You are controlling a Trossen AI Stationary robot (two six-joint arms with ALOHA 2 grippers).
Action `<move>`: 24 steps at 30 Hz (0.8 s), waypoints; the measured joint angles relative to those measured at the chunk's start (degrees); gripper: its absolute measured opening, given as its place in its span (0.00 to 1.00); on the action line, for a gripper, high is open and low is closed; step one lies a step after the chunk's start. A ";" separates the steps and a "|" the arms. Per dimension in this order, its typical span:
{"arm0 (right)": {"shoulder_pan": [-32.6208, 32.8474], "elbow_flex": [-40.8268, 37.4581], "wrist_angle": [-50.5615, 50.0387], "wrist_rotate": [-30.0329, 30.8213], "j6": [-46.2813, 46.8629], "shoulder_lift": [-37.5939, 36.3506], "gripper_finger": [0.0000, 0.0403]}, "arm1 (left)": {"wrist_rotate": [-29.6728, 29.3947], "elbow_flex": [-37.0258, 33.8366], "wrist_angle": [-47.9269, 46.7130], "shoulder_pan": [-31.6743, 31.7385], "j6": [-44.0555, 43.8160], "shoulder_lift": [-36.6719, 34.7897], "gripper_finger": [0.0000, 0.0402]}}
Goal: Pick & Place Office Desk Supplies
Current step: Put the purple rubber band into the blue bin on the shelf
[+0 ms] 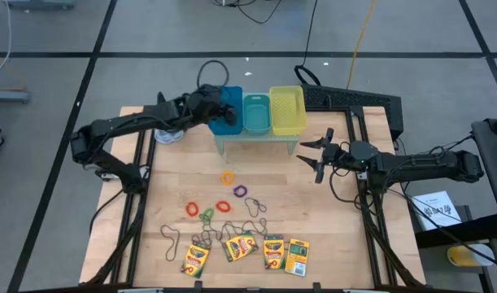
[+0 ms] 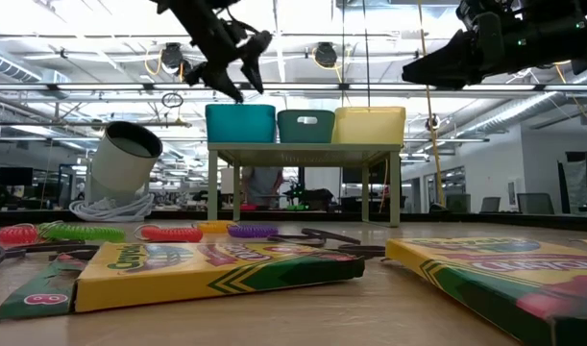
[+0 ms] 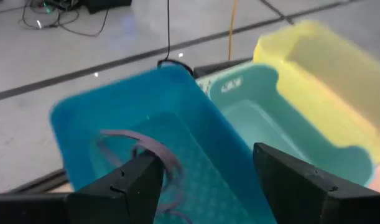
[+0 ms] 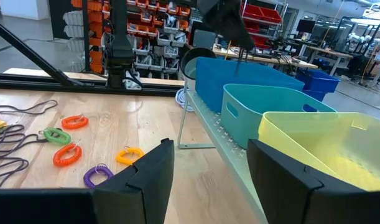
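Observation:
Four yellow-and-green crayon boxes (image 1: 246, 252) lie flat in a row near the table's front edge. Coiled ring bands lie behind them: orange (image 1: 227, 177), purple (image 1: 240, 191), red (image 1: 192, 209) and green (image 1: 207, 215). Thin brownish wiry loops (image 1: 256, 205) lie among them. One more wiry loop (image 3: 149, 144) is dropping from my left gripper into the blue bin (image 1: 225, 122). My left gripper (image 3: 205, 165) hovers open above that bin, with nothing gripped between its fingers. My right gripper (image 1: 313, 156) stands open and level, to the right of the bins' stand, holding nothing.
The blue bin, a teal bin (image 1: 256, 114) and a yellow bin (image 1: 286, 110) stand side by side on a small pale legged stand (image 1: 256, 142) at the table's far middle. A round white roll (image 2: 125, 159) lies left of it. Bare wood shows between the stand and the bands.

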 joint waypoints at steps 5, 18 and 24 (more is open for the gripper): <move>-0.01 0.00 -0.04 -0.01 0.02 0.00 0.48 | 0.40 0.00 0.53 0.06 1.06 1.53 0.63; 0.00 0.00 -0.06 0.00 0.01 0.00 0.47 | 6.78 0.00 -2.51 1.53 -0.22 1.20 0.63; 0.00 0.00 -0.06 0.00 0.02 0.00 0.48 | 8.63 2.58 -7.37 3.79 -4.71 1.18 0.63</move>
